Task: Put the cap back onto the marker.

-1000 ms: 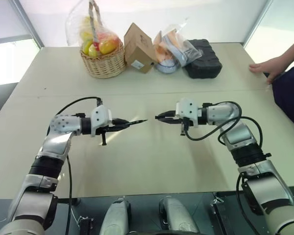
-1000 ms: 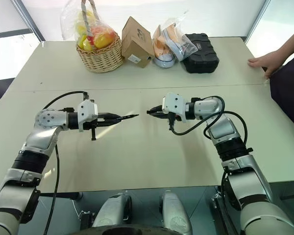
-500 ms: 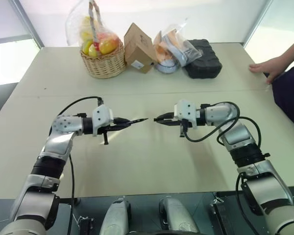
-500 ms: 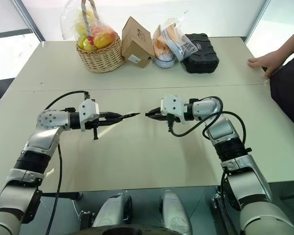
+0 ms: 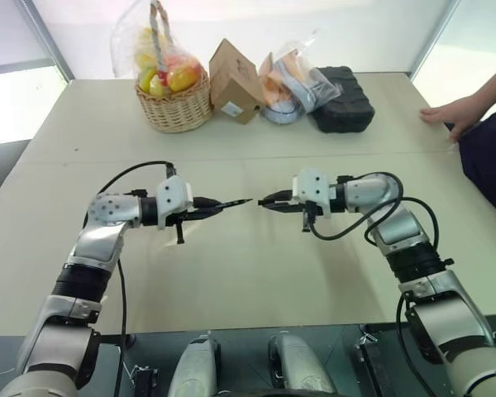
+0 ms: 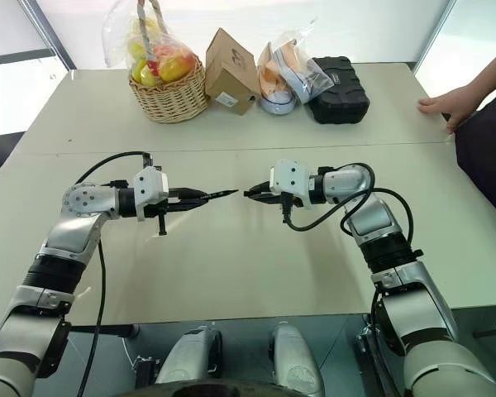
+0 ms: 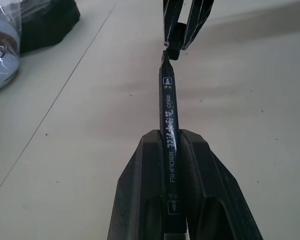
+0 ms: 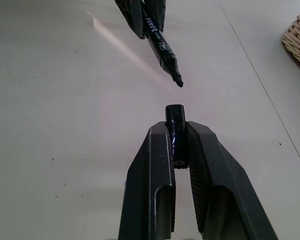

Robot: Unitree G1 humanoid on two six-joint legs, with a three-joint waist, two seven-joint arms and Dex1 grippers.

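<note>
Left gripper (image 5: 200, 204) is clenched on the thin black marker with white lettering (image 7: 168, 112), barrel pinched lengthwise between both fingers, tapered tip sticking out toward your right at roughly level, above the pale tabletop (image 5: 248, 273). Held that way so the tip is exposed and free for mating. Across a small gap, your right gripper (image 5: 273, 200) is clamped on the tiny black cylindrical plastic cap (image 8: 174, 116), open mouth poking past the fingertips and facing the marker tip. Both pieces hang in mid-air near the table's middle, pointed at each other, not touching. From the right wrist view the tip sits a little off the cap's axis, so judge that you need a small lateral correction before pushing together; a skewed approach could jam the tip on the cap's rim. Capping not yet done. Containers along the far edge, left to right: woven wicker basket (image 5: 175, 106) holding yellow and red fruit in a clear plastic wrap; brown cardboard box (image 5: 231, 80), closed, contents unknown; clear plastic bag (image 5: 288, 78) with orange and pale items, not identifiable; black hard plastic case (image 5: 344, 101), shut. A person's hand (image 5: 450, 111) rests on the far right table edge, well apart from the work.
</note>
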